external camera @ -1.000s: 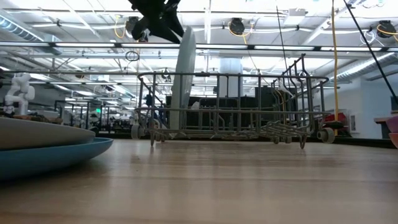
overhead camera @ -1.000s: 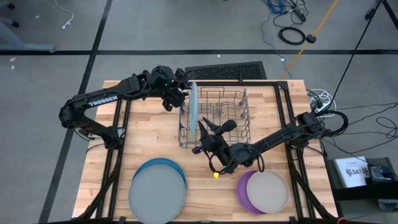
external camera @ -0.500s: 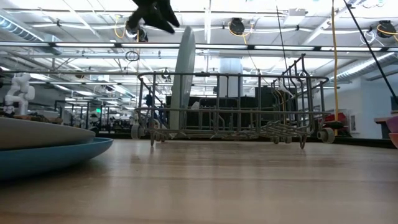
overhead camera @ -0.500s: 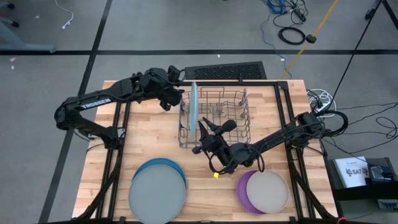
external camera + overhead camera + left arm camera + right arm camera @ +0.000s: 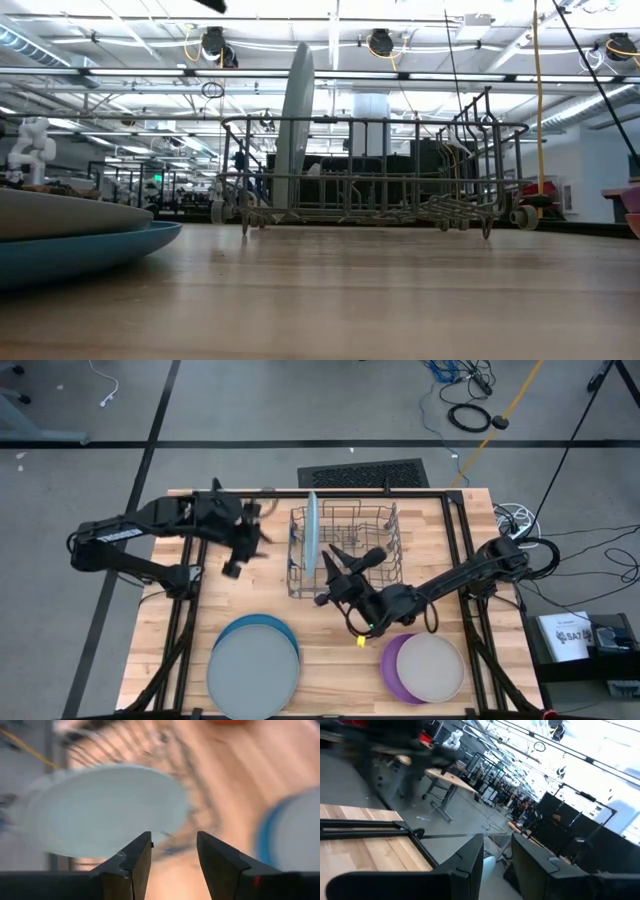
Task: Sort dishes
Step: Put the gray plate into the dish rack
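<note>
- Light blue plate [image 5: 312, 532] stands upright on edge in the left end of the grey wire dish rack [image 5: 372, 550]; the low view shows it [image 5: 294, 125] rising above the rack's top rail.
- Left tool [image 5: 238, 552] is over bare tabletop [image 5: 250, 585], beside the rack's left end and apart from the upright plate. Left wrist view: its two dark fingers [image 5: 131, 861] stand parted with a clear gap, nothing between them; the light blue plate [image 5: 105, 807] shows beyond the tips, blurred.
- Right tool [image 5: 347, 560] is at the rack's near side, over its lower wires, arm reaching in from the right edge of the tabletop. Right wrist view: fingers [image 5: 470, 860] stand a narrow gap apart, nothing visible between them.
- Grey plate [image 5: 252, 670] lies on top of a darker blue plate [image 5: 262, 626] at the near left of the tabletop; only the blue rim shows around it.
- Beige-grey plate [image 5: 432, 668] lies on a purple plate [image 5: 390, 665] at the near right, shifted so the purple one shows on its left side.
- Small yellow item [image 5: 360, 641] is on the right arm; I cannot tell what it is.
</note>
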### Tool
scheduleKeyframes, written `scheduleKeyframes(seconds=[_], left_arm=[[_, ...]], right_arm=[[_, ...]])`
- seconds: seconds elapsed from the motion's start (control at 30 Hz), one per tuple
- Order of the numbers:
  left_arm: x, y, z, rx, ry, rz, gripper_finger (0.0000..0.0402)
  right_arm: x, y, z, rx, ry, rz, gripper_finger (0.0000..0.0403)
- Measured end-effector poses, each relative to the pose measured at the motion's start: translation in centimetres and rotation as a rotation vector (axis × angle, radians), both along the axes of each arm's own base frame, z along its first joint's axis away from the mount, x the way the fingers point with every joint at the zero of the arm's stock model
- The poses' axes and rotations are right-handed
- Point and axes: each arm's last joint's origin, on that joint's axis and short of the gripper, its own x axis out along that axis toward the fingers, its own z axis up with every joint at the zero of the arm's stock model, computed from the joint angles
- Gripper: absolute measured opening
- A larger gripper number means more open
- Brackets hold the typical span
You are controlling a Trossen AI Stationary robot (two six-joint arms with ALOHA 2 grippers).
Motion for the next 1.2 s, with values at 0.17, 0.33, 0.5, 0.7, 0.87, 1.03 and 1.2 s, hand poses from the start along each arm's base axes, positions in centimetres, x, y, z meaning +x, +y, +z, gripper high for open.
scheduleKeyframes(seconds=[0.17, 0.33, 0.5, 0.7, 0.87, 1.03, 1.2], left_arm=[[-0.3, -3.3, -2.6, -0.146, 0.202, 0.002, 0.016], [-0.6, -7.1, -4.5, -0.268, 0.319, 0.033, 0.016], [-0.5, -11.2, -6.0, -0.325, 0.34, 0.037, 0.016], [0.1, -15.7, -9.0, -0.294, 0.423, 0.078, 0.016], [0.7, -18.7, -11.6, -0.306, 0.506, 0.229, 0.016], [0.3, -19.9, -13.4, -0.402, 0.596, 0.605, 0.016], [-1.5, -21.2, -13.6, -0.47, 0.621, 0.836, 0.016]], right_arm=[[-0.6, -0.3, 1.0, -0.019, 0.018, -0.01, 0.0096], [-1.6, -0.5, 2.4, -0.017, 0.001, -0.009, 0.0096], [-2.1, -0.7, 3.2, -0.033, 0.011, -0.013, 0.0096], [-2.6, -1.0, 3.9, -0.039, 0.008, -0.012, 0.0096], [-3.2, -1.1, 4.6, -0.036, -0.004, -0.011, 0.0096], [-3.3, -1.1, 4.7, -0.035, -0.007, -0.01, 0.0096], [-3.2, -1.1, 4.6, -0.042, 0.005, -0.008, 0.0096]])
